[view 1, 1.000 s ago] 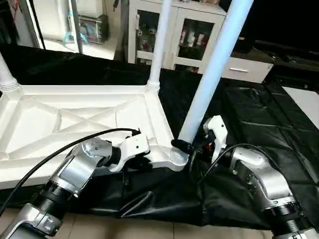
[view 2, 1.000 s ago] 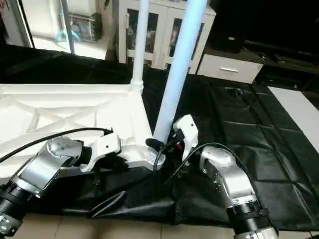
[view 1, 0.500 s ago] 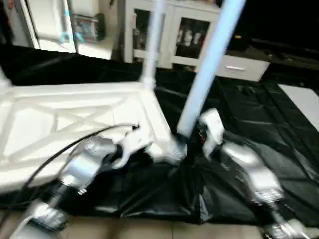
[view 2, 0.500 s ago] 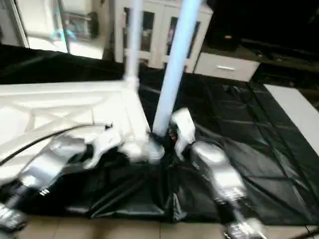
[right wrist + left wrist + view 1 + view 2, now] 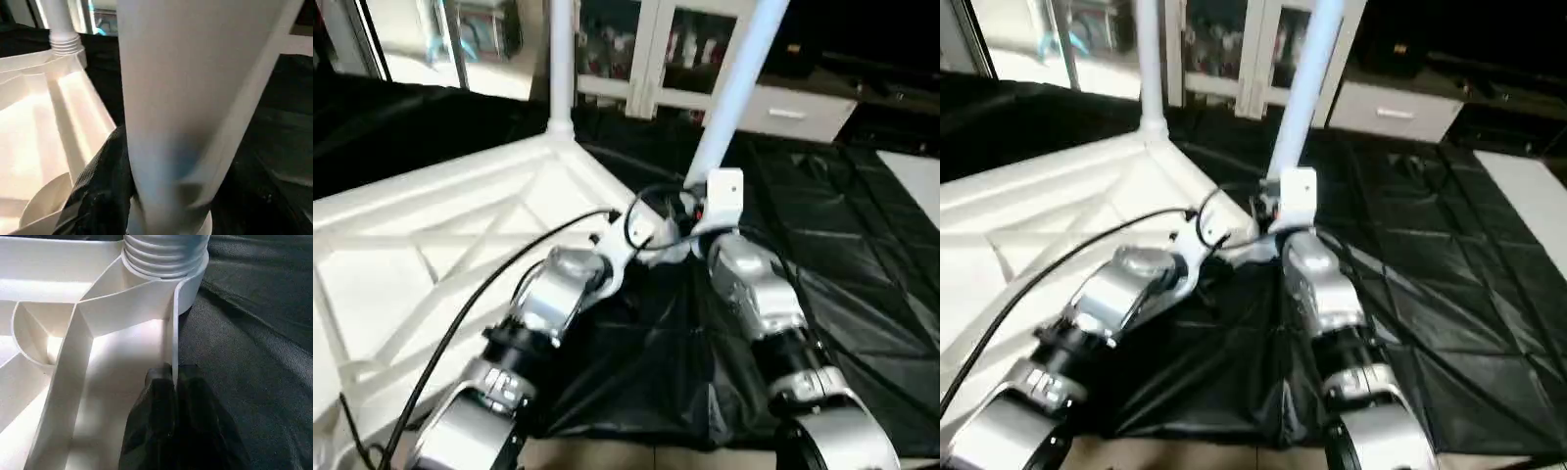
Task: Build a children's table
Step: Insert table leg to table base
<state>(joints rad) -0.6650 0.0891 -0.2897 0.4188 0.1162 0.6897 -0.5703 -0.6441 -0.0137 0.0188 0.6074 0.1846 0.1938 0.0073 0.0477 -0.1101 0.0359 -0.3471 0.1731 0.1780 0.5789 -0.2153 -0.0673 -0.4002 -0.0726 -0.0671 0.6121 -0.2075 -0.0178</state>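
Note:
The children's table top [image 5: 431, 264] lies upside down on a black sheet, X-ribs up. One white leg [image 5: 561, 59] stands in its far corner socket. A second leg [image 5: 734, 88] leans to the right out of the near right corner socket [image 5: 164, 254], where its ribbed base shows. My right gripper [image 5: 700, 201] is shut around this leg just above the socket. In the right wrist view the leg [image 5: 186, 98] stands between the jaws with one black finger [image 5: 102, 181] against it. My left gripper [image 5: 173, 387] is shut on the top's thin rim wall beside that socket.
The black sheet [image 5: 842, 245] spreads to the right of the top. A white glass-door cabinet [image 5: 646, 49] and a low white drawer unit [image 5: 793, 113] stand behind. A white panel [image 5: 915, 176] lies at the far right. Black cables loop over my left forearm.
My grippers have turned the table top, so it now sits at an angle and the forearms now point straight ahead. Both grippers keep their holds on the rim and the leg.

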